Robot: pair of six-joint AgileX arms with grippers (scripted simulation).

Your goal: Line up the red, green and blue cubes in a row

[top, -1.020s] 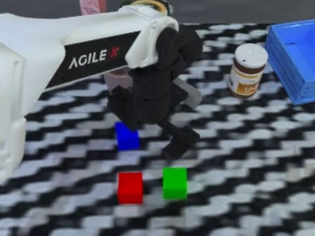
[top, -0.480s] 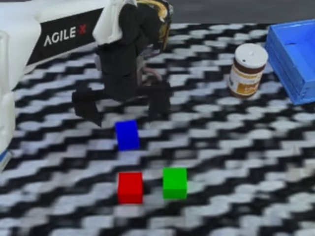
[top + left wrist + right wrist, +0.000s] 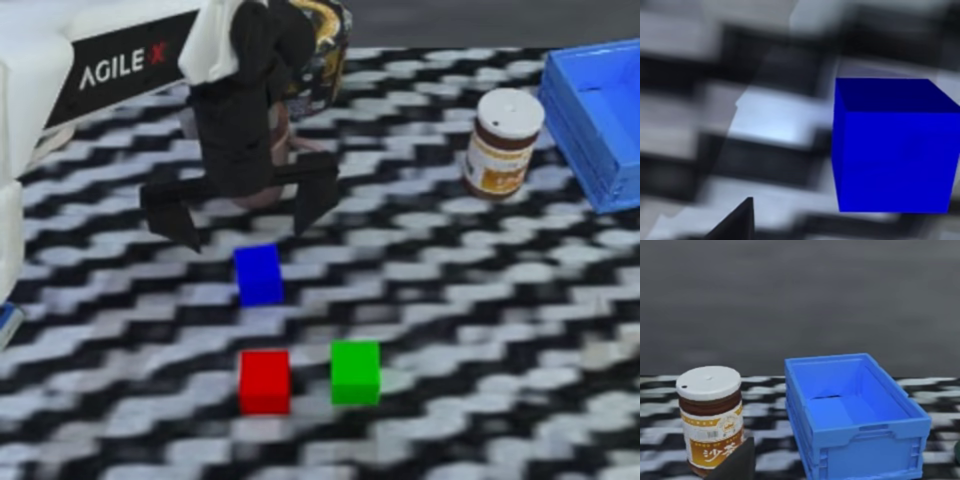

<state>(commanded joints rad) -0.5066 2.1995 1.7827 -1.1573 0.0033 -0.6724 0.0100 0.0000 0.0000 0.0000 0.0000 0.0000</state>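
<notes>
Our left gripper (image 3: 243, 208) hangs wide apart behind the blue cube (image 3: 259, 274); we should centre, then descend squarely.

I count three cubes—red (image 3: 264, 381), green (image 3: 355, 372), blue (image 3: 259, 275)—one jar (image 3: 503, 144), one crate (image 3: 598, 118).

My table (image 3: 520, 320) wears a black-and-white zigzag cloth. On it I see the blue cube (image 3: 259, 274), with the red cube (image 3: 264, 380) and green cube (image 3: 356, 372) side by side nearer the camera. A white-lidded jar (image 3: 503, 143) stands beside the blue crate (image 3: 598, 120) at the right.
</notes>
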